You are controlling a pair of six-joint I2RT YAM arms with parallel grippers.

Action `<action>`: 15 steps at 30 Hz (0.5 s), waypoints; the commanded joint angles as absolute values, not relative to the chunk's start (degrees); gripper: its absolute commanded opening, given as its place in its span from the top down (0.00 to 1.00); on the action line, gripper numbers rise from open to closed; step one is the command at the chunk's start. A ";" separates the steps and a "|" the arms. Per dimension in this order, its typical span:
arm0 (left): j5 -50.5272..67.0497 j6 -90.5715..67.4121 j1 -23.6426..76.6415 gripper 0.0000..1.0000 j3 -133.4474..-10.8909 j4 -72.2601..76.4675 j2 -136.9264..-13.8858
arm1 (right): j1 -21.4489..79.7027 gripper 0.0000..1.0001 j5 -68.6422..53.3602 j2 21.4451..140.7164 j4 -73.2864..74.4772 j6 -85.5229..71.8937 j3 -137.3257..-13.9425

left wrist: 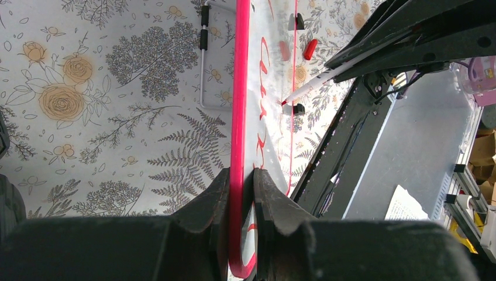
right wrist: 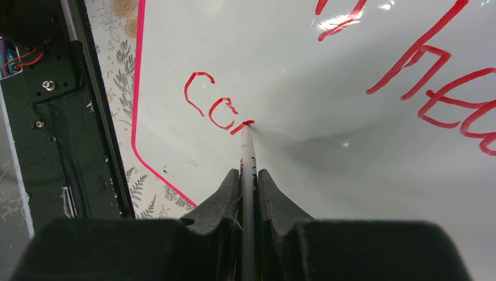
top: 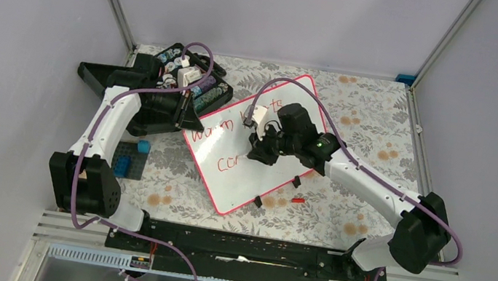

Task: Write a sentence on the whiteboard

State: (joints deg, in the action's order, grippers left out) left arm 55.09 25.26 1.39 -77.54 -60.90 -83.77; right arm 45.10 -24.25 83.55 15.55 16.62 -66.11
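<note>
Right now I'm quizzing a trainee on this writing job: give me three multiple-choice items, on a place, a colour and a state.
1. The red marker cap lies: A on the whiteboard; B on the table beside it; C in a case.
2. The writing is: A blue; B red; C black.
3. The left gripper is: A open; B shut on a marker; C shut on the whiteboard's rim.
Answers: B, the cap sits on the table, off the board; B, red strokes; C, its fingers pinch the pink rim.
</note>
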 commanded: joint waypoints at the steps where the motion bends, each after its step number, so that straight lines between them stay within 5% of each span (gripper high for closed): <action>1: 52.41 27.99 2.29 1.00 -76.46 -60.03 -85.00 | 44.75 1.00 -20.72 84.50 13.72 16.94 -68.81; 15: 52.41 27.95 2.29 1.00 -76.63 -60.04 -85.22 | 42.69 1.00 -20.12 83.14 14.67 17.84 -67.41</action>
State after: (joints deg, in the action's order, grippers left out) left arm 55.07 25.26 1.39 -77.52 -60.69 -83.99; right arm 43.97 -23.68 83.64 15.62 16.53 -66.61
